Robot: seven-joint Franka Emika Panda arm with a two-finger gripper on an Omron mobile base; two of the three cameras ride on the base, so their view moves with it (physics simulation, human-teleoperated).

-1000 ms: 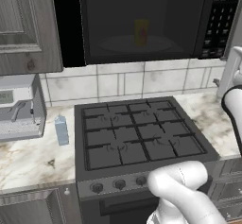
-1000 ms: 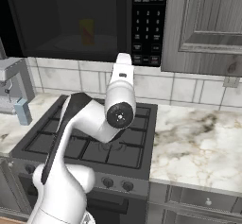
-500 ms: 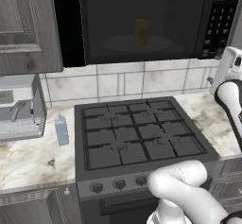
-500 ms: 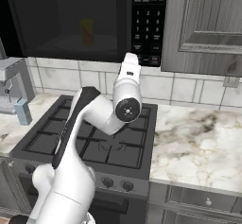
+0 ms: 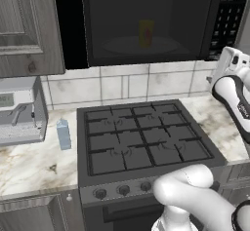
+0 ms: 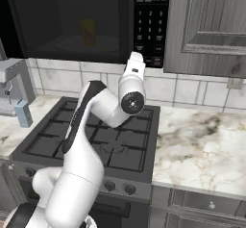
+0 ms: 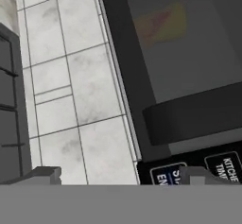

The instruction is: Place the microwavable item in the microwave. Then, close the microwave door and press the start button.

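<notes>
Already the yellow cup (image 5: 145,32) sits on the turntable behind the closed microwave door (image 5: 146,20) — light, stiff, nothing left to grasp. Gripper (image 7: 118,176) spread wide, empty — near the keypad (image 6: 152,22).
</notes>
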